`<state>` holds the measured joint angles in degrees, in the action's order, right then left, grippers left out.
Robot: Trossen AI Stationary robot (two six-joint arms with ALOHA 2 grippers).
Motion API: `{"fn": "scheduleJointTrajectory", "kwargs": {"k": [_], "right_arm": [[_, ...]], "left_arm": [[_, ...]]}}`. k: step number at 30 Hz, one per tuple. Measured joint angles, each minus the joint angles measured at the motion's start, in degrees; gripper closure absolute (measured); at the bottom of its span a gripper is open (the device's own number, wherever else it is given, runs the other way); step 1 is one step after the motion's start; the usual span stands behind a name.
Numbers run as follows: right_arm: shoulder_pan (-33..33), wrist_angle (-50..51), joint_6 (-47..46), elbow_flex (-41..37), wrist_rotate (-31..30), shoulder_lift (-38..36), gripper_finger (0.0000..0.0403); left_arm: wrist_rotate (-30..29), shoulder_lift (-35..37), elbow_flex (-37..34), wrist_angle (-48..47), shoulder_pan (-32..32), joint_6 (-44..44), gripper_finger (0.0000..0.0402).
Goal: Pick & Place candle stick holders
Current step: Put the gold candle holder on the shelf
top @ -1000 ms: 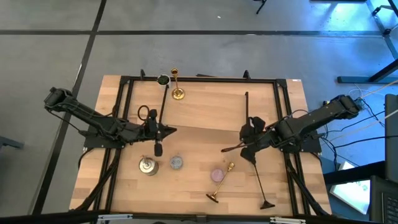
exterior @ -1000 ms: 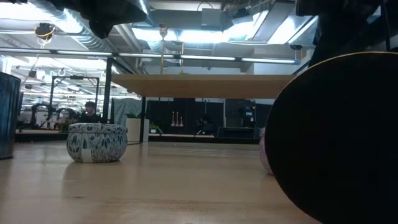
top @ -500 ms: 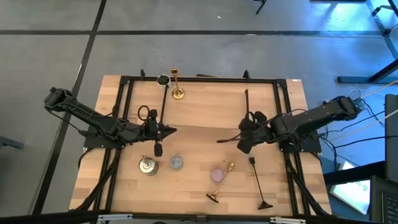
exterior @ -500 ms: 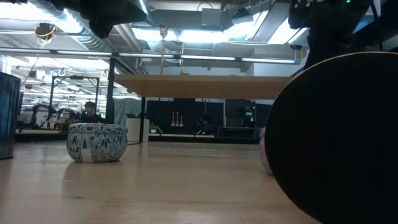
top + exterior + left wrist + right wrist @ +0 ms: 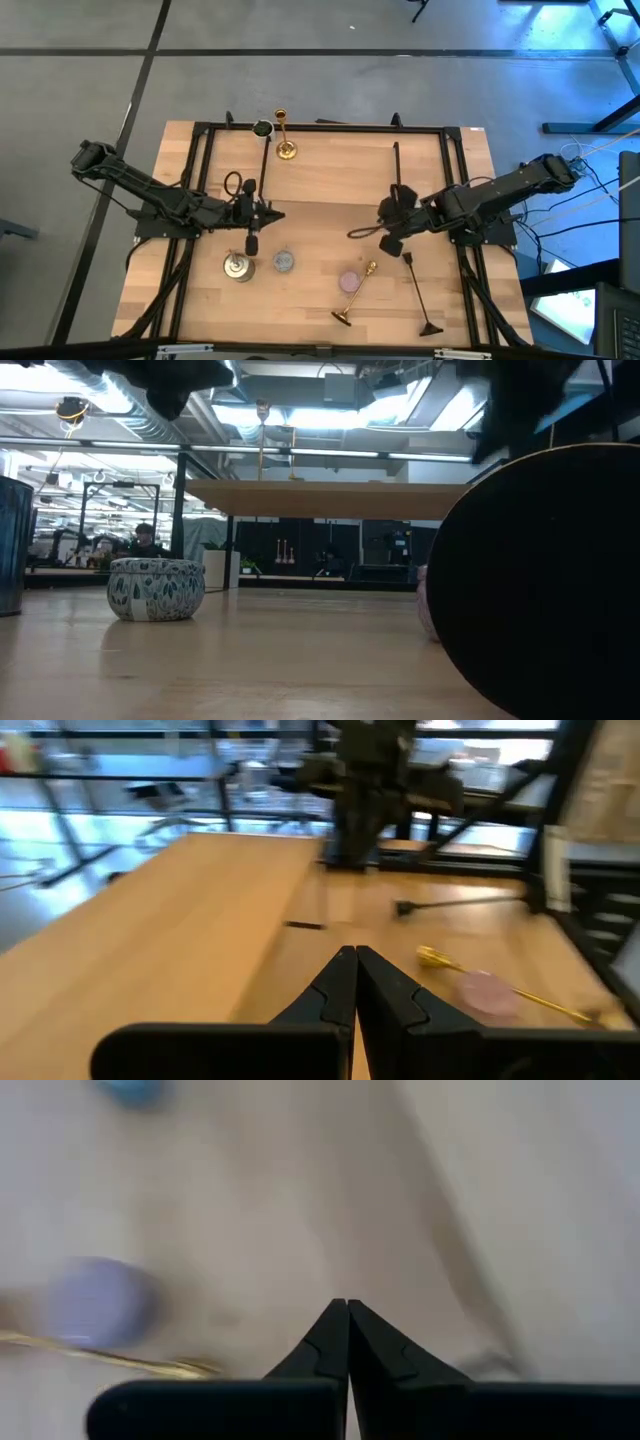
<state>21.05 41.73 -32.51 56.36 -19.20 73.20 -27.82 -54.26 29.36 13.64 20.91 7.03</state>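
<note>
One gold candle stick holder (image 5: 284, 137) stands upright on its round base near the table's far edge. The other (image 5: 357, 294) lies on its side near the front edge, its stem beside a pink candle (image 5: 350, 281); it also shows in the left wrist view (image 5: 505, 988) and the right wrist view (image 5: 120, 1359). My left gripper (image 5: 276, 212) hovers shut over the table's left middle, pointing right. My right gripper (image 5: 382, 222) hovers shut above the table, just beyond the lying holder's cup end, slanting down toward the left. Neither touches anything.
A patterned tin (image 5: 238, 267) and a blue-grey candle (image 5: 285, 261) sit front left. A long black stick with a round foot (image 5: 416, 293) lies front right; a side bracket of the raised wooden shelf is by my left gripper. A black frame (image 5: 320, 127) runs around the table.
My right gripper has shifted a little toward the table's left and turned at the wrist, staying shut above the table. The holders, candles and tin have kept their places.
</note>
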Motion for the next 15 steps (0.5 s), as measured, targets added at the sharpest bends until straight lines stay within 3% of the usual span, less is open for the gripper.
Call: {"fn": "scheduleJointTrajectory", "kwargs": {"k": [7, 11, 15], "right_arm": [[7.28, -17.27, 9.42, 1.0, 15.53, -0.03, 0.04], [11.78, -17.32, 7.04, 0.56, 14.93, 0.69, 0.0396], [15.91, -16.86, 3.28, -0.38, 13.37, 4.66, 0.038]], "left_arm": [[14.0, 0.0, 0.0, 3.0, 0.0, 2.11, 0.0398], [17.85, 0.0, 0.0, 3.29, 0.46, 4.24, 0.04], [16.9, -0.56, 0.02, 3.18, 1.98, 3.56, 0.0399]]}}
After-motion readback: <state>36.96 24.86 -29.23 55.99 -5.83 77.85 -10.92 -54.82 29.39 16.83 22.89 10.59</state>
